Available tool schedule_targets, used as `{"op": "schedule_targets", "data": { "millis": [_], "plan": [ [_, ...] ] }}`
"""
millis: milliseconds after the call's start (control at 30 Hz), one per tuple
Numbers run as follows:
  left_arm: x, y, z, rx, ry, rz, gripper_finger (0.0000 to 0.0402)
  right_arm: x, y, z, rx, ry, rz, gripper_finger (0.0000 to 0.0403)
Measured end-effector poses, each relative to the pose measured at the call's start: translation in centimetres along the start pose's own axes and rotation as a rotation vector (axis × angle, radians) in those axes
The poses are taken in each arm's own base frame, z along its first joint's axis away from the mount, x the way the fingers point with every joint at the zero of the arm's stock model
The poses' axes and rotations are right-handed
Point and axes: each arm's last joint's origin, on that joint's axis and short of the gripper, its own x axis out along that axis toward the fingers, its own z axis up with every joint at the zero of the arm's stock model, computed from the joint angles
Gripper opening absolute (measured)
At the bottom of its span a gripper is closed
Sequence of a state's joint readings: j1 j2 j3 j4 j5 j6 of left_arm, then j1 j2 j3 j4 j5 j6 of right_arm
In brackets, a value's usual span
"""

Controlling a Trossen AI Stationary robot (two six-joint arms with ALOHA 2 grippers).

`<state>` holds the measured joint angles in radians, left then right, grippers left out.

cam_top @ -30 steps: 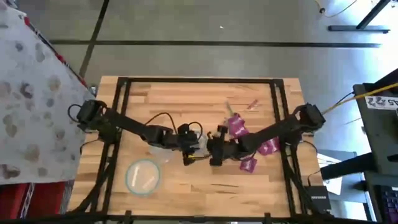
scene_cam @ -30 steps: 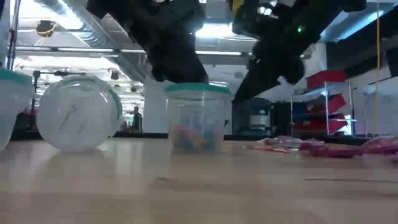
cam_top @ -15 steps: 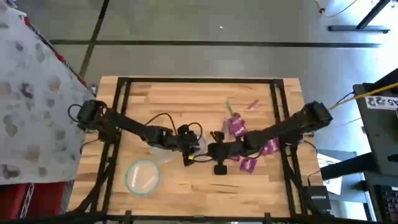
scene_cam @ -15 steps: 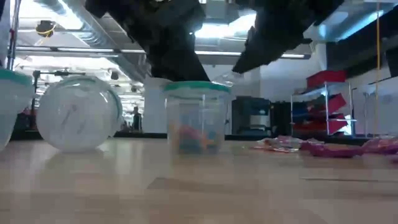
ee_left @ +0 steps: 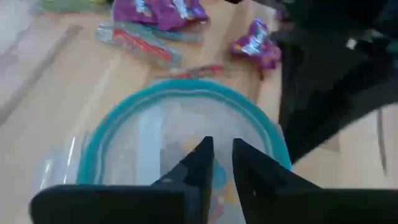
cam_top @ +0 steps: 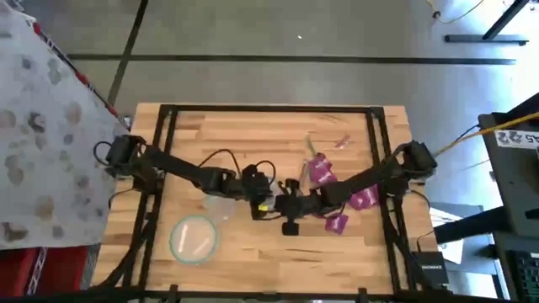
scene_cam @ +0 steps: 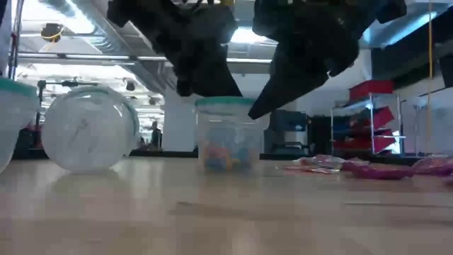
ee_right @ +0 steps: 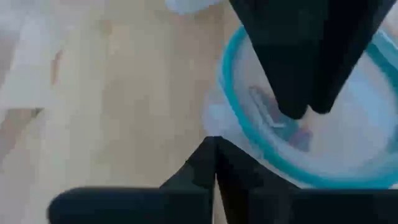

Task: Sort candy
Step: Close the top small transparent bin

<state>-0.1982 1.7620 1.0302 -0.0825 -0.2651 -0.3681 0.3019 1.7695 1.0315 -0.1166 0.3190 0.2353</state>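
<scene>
— Left tool (ee_left: 217, 163) hung right over the teal-rimmed bowl (ee_left: 186, 99), fingers nearly together with only a narrow slit between them; I couldn't tell if it held anything.

— And the right tool (ee_right: 214, 163)?

— Pinched fully shut, just beside that bowl. The loose candy (cam_top: 320, 171) lay on the tabletop (cam_top: 236, 135) behind it, nearer the right arm. Pieces inside the bowl were hard to make out.

A butcher-block wooden table (cam_top: 227, 135) carries teal-rimmed clear bowls (scene_cam: 228, 134), one lying on its side (scene_cam: 88, 129), and scattered magenta candy (cam_top: 320, 171) toward the right.
</scene>
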Motion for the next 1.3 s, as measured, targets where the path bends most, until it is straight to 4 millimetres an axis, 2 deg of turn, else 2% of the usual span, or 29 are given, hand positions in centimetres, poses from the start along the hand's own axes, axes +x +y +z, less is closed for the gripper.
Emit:
{"op": "schedule_targets", "data": {
  "millis": [267,533,700,867,933,1067,1167,1300],
  "plan": [
    [0.0,-0.1,0.0,-0.014,0.008,-0.024,0.0015,0.1,-0.3,-0.1,0.021,0.002,-0.047,0.0],
    [0.1,-0.4,-0.2,-0.025,0.028,-0.082,0.0005,0.2,-1.6,0.1,0.067,-0.034,-0.25,0.0],
    [0.1,-0.4,-0.3,-0.029,0.032,-0.082,0.0005,-0.6,-2.2,-0.7,0.006,0.047,-0.331,0.0],
    [0.4,0.0,-0.9,0.0,0.061,-0.029,0.0005,-3.2,-2.9,0.2,0.015,0.023,-0.353,0.0],
    [0.6,0.0,-1.4,0.023,0.07,0.01,0.0005,-4.4,-2.4,0.6,0.011,-0.003,-0.306,0.0],
    [-0.2,-0.5,-0.2,0.036,-0.024,0.034,0.0005,-6.7,-1.1,1.2,-0.018,-0.068,-0.239,0.0],
    [-0.7,-0.7,-0.3,0.062,-0.038,0.071,0.0005,-7.6,0.1,0.9,-0.071,-0.07,-0.174,0.0],
    [-2.7,-1.5,0.9,0.047,-0.122,0.043,0.0005,-8.2,1.8,0.1,-0.141,-0.026,-0.06,0.0004]
  ]
}}
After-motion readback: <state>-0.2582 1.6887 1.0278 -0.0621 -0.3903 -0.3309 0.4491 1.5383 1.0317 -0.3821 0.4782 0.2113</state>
